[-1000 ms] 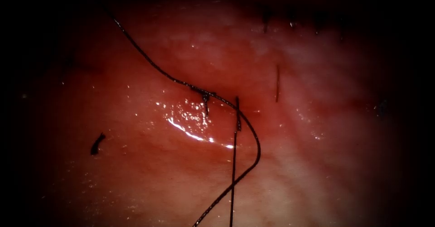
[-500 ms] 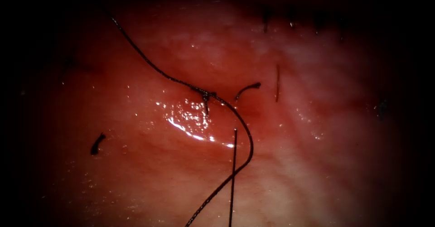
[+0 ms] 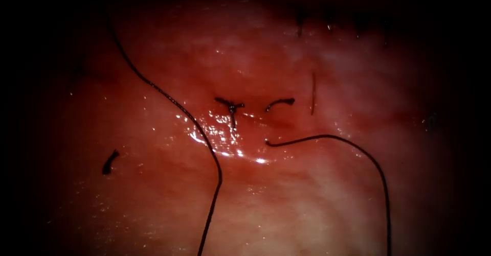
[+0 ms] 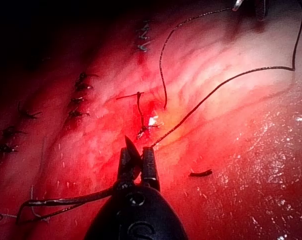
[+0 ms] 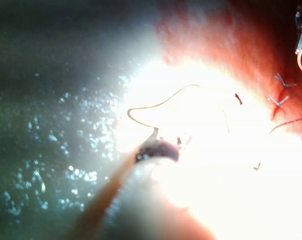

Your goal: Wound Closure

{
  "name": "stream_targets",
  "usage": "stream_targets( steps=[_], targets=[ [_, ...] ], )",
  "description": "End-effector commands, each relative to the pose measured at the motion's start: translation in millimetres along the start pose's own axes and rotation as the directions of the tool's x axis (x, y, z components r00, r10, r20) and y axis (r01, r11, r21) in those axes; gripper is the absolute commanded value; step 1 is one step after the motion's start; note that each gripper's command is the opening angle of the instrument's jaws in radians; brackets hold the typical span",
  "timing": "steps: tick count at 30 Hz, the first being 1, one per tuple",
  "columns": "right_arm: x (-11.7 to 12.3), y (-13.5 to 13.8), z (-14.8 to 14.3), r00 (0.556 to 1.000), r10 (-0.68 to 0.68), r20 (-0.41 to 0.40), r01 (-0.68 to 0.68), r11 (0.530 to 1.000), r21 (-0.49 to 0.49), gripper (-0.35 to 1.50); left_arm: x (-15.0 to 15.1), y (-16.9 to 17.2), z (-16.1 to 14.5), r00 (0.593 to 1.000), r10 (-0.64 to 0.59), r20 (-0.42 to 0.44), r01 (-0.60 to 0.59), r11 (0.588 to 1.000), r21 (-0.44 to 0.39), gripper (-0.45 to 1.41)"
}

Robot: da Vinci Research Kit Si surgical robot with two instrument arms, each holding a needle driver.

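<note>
**Tissue and stitch.** The tissue (image 3: 332,200) is being presented flat to the endoscope. A knotted stitch (image 3: 231,105) with short tails is being seen at its centre, and red fluid (image 3: 217,136) is pooling just below it. The line of the cut cannot be made out here, so positions are being given relative to the knot.

**Right tool.** In its wrist view the right tool (image 5: 158,148) is being seen pressed together on a thread strand (image 3: 327,136). The strand is arching away to the right of the knot, and it is going into the tissue below and right of the knot. It is judged that the strand is being held off to that side so that the stitch is left uncovered.

**Left tool.** The left tool (image 4: 138,147) is being held up off the tissue, out of the endoscope's view. A long thread (image 3: 220,177) is being led across the tissue on the knot's left up to its tip. Whether that thread is being pinched cannot be told.

**Loose items.** A cut end (image 3: 280,101) is lying just right of the knot. A thread scrap (image 3: 109,162) is lying well apart to the left.

**Needle.** Its position, and whether it is in the tissue, cannot be told.
</note>
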Motion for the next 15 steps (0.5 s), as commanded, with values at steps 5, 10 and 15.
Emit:
stream_targets(
  steps=[5, 10, 15],
  targets=[
    [-5.3, 1.6, -0.7, 0.991, 0.092, 0.101, -0.093, 0.996, 0.004, 1.43, -0.6, -0.3, 0.3, 1.0, -0.013, 0.021, 0.012, 0.999, 0.033, -0.45],
    [-7.5, 1.5, -3.1, 0.915, 0.401, 0.027, -0.401, 0.903, 0.157, 1.49, -0.5, -0.3, 0.3, 1.0, -0.021, 0.023, 0.02, 0.999, 0.041, -0.45],
    [-9.6, 3.2, -6.8, 0.753, 0.636, -0.17, -0.588, 0.766, 0.261, 1.33, -0.5, -0.3, 0.4, 0.999, -0.033, 0.022, 0.032, 0.998, 0.045, -0.45]
  ],
)
